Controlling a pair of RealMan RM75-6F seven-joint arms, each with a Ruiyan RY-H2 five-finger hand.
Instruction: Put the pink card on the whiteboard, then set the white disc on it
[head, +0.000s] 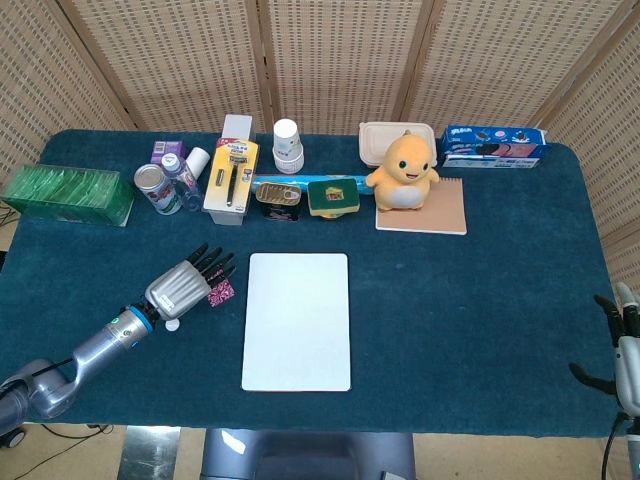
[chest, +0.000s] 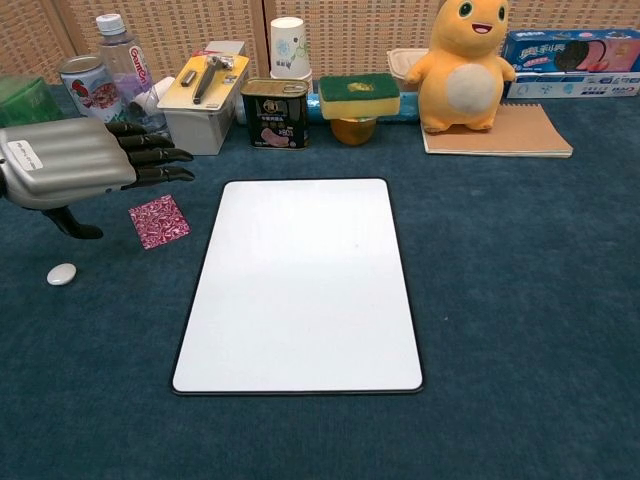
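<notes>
- The left hand (head: 184, 286) is hovering above the pink card (chest: 159, 221), fingers (chest: 150, 158) stretched out flat and slightly apart, holding nothing; in the chest view the card is showing clear below the fingertips, not touched
- The pink card is lying flat on the blue table cloth (head: 480, 300), just beside the left edge of the whiteboard (head: 297, 320) but not on it; in the head view the hand is covering most of the card (head: 221, 292)
- The white disc (chest: 61, 273) is sitting on the cloth near the card, on the side away from the whiteboard, partly under the wrist in the head view (head: 172, 324)
- The whiteboard is lying bare in the middle of the table, long side running away from the robot
- The right hand (head: 626, 350) is showing only at the lower right edge of the head view, off the table, fingers pointing up and apart, holding nothing
- Along the far edge are standing a yellow plush toy (head: 403, 171) on a brown notebook (head: 440, 212), a blue cookie box (head: 492, 145), a paper cup (head: 288, 146), a tin can (chest: 276, 113), a green sponge (chest: 359, 95), a razor pack (head: 232, 176), a water bottle (chest: 125, 70) and a green box (head: 68, 194)
</notes>
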